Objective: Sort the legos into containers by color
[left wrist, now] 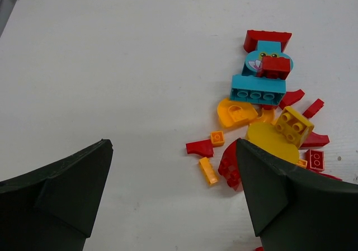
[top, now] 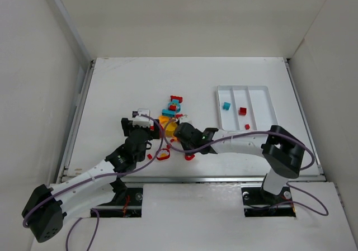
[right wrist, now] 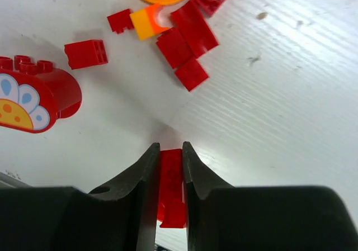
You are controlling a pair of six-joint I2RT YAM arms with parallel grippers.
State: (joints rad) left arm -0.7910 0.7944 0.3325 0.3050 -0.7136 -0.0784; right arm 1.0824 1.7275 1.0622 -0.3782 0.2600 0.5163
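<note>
In the right wrist view my right gripper (right wrist: 169,147) is shut on a small red lego (right wrist: 172,175), just above the table. Ahead of it lie loose red legos (right wrist: 187,41) and a small orange lego (right wrist: 146,23). From above, the right gripper (top: 180,132) sits at the near side of the lego pile (top: 173,110). My left gripper (left wrist: 173,147) is open over bare table with nothing between its fingers. To its right lie a teal brick (left wrist: 257,89), a yellow brick (left wrist: 293,125) and an orange bar (left wrist: 208,170). The white tray (top: 263,103) holds a teal lego (top: 226,105) and two red legos (top: 242,110).
A red arch piece with a flower print (right wrist: 33,97) lies left of the right gripper. This piece and another red piece (top: 189,156) lie near the table's front edge. The two arms are close together at the pile. White walls enclose the table.
</note>
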